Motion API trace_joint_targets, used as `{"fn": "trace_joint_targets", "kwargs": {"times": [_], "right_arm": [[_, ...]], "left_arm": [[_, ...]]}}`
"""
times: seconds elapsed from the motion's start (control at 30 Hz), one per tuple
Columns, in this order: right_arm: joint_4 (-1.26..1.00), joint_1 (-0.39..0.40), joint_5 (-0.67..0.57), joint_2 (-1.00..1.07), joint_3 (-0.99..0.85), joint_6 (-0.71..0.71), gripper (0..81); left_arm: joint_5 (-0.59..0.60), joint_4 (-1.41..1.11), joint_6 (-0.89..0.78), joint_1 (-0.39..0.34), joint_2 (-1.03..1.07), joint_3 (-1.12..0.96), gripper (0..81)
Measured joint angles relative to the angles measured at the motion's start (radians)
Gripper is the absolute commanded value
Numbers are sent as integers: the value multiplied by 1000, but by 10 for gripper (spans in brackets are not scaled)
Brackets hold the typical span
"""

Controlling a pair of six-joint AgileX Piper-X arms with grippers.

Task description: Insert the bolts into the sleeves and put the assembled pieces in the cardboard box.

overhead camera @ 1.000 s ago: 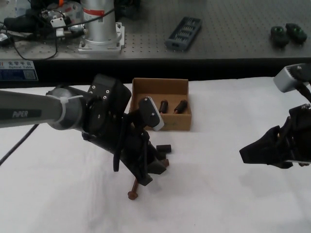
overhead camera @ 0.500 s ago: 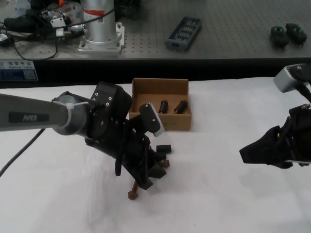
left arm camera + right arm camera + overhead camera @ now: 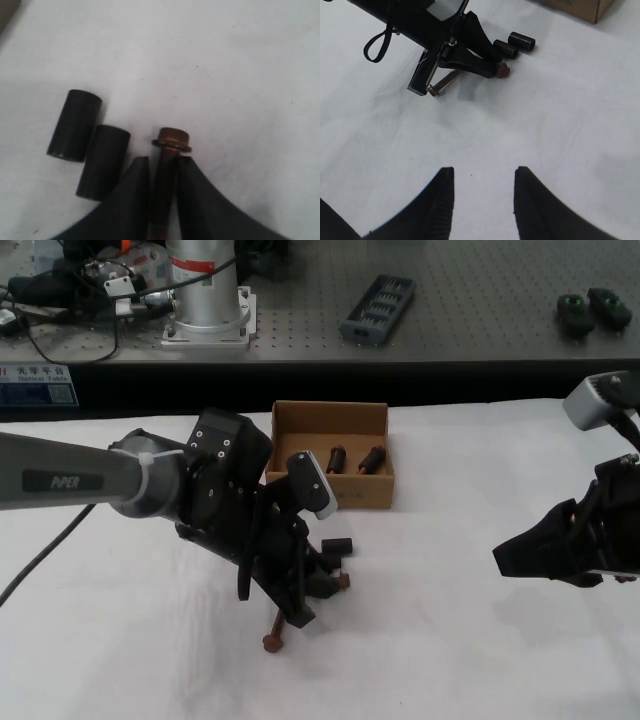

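Observation:
My left gripper (image 3: 164, 162) is down on the white cloth, shut on a rusty brown bolt (image 3: 170, 145) whose head sticks out past the fingertips. Two black sleeves (image 3: 75, 125) (image 3: 103, 162) lie side by side right beside it. In the high view the left gripper (image 3: 333, 582) sits just in front of the cardboard box (image 3: 330, 420), which holds two dark assembled pieces (image 3: 336, 458) (image 3: 372, 458). A second bolt (image 3: 272, 632) lies loose on the cloth under the left wrist. My right gripper (image 3: 482, 197) hovers open over bare cloth at the right, holding nothing.
Behind the white cloth runs a dark perforated bench with a metal post base (image 3: 205, 310), cables, a blue bit tray (image 3: 377, 306) and two black knobs (image 3: 595, 308). Bare cloth (image 3: 440, 640) lies between the two arms.
The left arm has shifted slightly to the right and settled lower over the bolt and sleeves. The right arm has stayed still.

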Motion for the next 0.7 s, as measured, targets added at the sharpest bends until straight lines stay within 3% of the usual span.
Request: {"fn": "trace_joint_targets", "kwargs": {"times": [0.43, 0.7], "right_arm": [[0, 0, 0, 0, 0, 0, 301], [0, 0, 0, 0, 0, 0, 301]], "left_arm": [[-22, 15, -40, 0, -42, 0, 6], [-69, 141, -98, 0, -296, 0, 6]]}}
